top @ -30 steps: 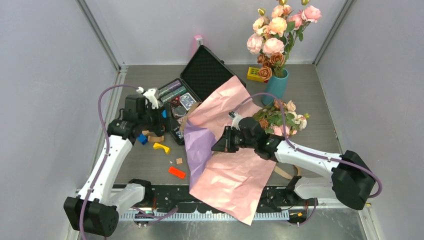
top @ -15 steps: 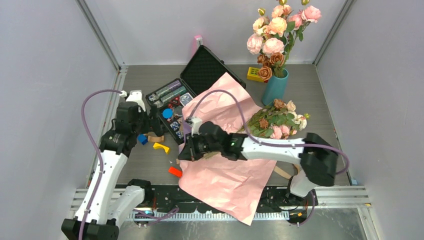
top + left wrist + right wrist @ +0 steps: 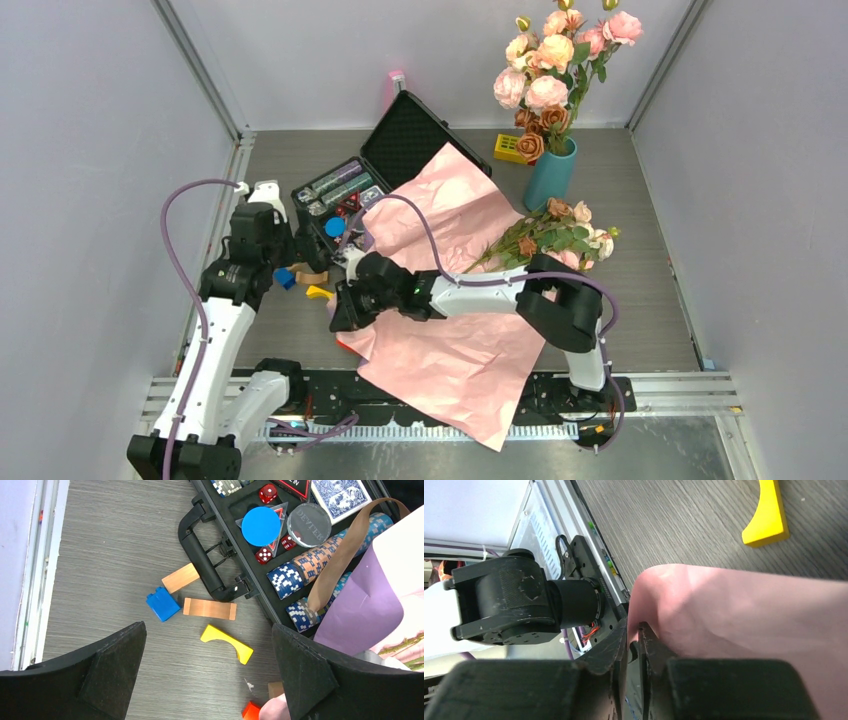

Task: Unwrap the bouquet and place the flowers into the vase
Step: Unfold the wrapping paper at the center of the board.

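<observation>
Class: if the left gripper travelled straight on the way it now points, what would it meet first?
Probably the black case, at its handle side, though depth is unclear.

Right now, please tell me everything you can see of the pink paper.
The pink paper is a large, crinkled sheet, spread open on the table, its near corner past the front edge. Its far corner lies against the open black case. The flowers lie partly on its right side. The right hand pinches its left edge.
</observation>
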Motion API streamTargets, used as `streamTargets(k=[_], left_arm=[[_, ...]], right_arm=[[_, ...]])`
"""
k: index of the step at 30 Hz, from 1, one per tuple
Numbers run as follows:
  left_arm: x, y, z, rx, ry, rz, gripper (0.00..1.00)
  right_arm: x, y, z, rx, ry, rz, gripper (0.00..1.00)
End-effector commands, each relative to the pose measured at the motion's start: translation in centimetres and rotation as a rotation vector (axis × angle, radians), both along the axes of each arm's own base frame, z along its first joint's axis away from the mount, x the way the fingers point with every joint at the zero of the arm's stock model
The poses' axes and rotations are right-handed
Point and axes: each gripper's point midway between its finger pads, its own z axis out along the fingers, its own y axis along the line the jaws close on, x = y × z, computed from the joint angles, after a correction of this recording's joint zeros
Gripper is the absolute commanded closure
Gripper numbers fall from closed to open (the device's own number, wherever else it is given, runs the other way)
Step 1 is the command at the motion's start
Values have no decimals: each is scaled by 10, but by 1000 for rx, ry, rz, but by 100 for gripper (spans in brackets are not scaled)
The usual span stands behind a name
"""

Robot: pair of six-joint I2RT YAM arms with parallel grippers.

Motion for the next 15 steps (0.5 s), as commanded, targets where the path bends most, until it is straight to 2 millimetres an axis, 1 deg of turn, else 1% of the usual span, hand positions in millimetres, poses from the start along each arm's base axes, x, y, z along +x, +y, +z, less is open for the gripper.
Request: streamTargets(k=[1, 2, 5, 6, 7, 8, 10, 11, 12, 13, 14, 15], left_arm=[[5, 0, 7, -5, -39, -8, 0], [5, -1, 6, -7, -37, -11, 0], [7, -2, 4, -11, -29, -17, 0], [7, -2, 3, -11, -25, -18, 0], [7, -2, 2, -9, -21, -17, 0], [6, -1, 1, -6, -18, -16, 0], [6, 0, 1, 0, -17, -8, 0], [6, 1, 1, 1, -18, -7, 0], [6, 1, 1, 1, -19, -6, 0], [6, 1, 1, 0, -19, -6, 0], [6, 1, 1, 1, -19, -7, 0], [6, 1, 1, 0, -19, -7, 0]], right_arm=[[7, 11, 66, 143, -101, 11, 78], [9, 7, 68, 129, -116, 1, 73], [10, -9, 84, 114, -152, -20, 63], [12, -14, 85, 106, -168, -29, 57], [11, -20, 94, 111, -179, -34, 55], [12, -25, 94, 100, -194, -44, 50], [13, -37, 110, 106, -227, -63, 44], [13, -43, 109, 83, -236, -65, 42], [15, -49, 117, 84, -252, -84, 39], [16, -56, 116, 61, -260, -90, 37], [18, -62, 125, 69, -278, -112, 35], [19, -67, 125, 54, -284, -120, 34]])
